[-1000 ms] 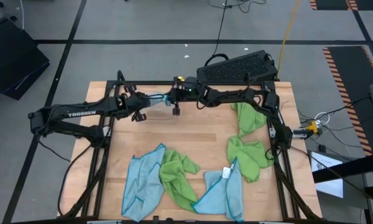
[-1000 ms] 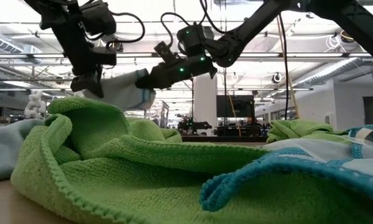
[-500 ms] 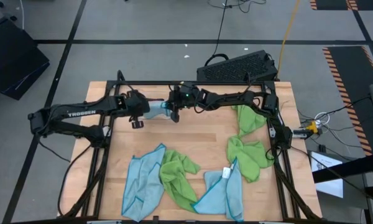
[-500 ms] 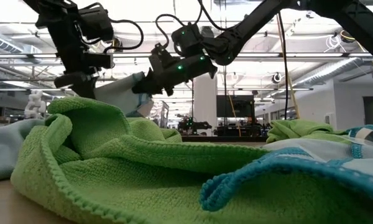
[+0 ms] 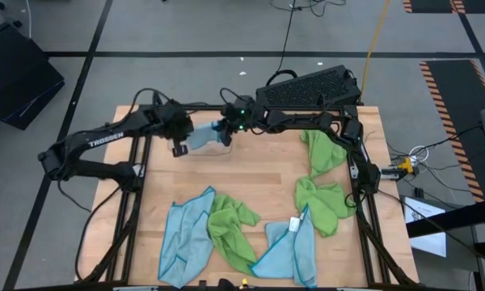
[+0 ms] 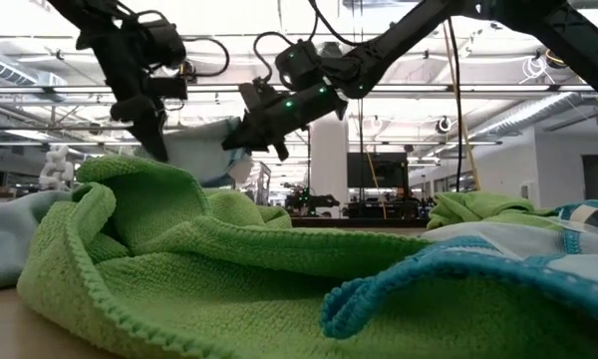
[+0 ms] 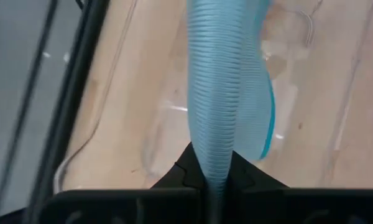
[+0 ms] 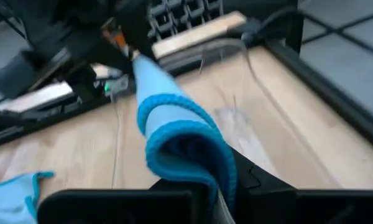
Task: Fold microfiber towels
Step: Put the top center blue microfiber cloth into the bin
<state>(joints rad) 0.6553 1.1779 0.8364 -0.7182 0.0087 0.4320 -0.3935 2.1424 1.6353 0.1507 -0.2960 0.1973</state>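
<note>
While clamped, blue towel (image 5: 202, 139) (folded) hangs.

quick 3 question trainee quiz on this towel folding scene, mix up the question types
1. True or false: both pincers are shut on the same light blue towel.
2. Multiple choice: where is that towel? A) flat among the loose cloths at the near edge B) held up over the clear plastic tray at the far side of the table C) hanging off the table's right edge.
3. Fill in: the two towels nearest the right arm's base are lime ____.

Key:
1. True: the left pincer and the right pincer each clamp one end.
2. B
3. green
</note>
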